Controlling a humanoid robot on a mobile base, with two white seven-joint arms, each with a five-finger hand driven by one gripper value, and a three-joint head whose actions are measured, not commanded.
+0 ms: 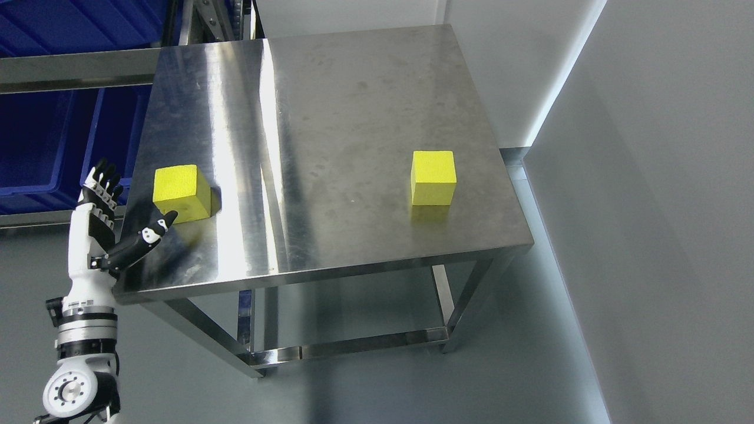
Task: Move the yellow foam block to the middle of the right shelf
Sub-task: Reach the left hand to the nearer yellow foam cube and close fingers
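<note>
The robot's left hand (109, 218), white with black fingers, rises from the lower left corner on a white and silver forearm. It is open and holds nothing: four fingers (105, 182) point upward together, and the thumb (154, 229) juts to the right over the left edge of the surface. The thumb tip sits just in front of the near lower corner of a yellow foam cube (181, 192); whether it touches the foam cannot be told.

This cube rests flat on the left side of the square stainless steel surface (330, 118), close to its left edge. It is roughly equal on all sides, so no long axis stands out, and it sits turned slightly, one vertical edge facing the camera.

A second yellow foam cube (433, 176) sits well apart on the right side of the surface, near the right edge, one flat face toward the camera.

No writing or labels are readable on either cube.

Behind the surface at upper left, dark blue plastic bins (41, 141) sit on a metal shelf rack (70, 68). Grey floor (412, 383) lies below, and a pale wall (660, 206) stands at the right.
</note>
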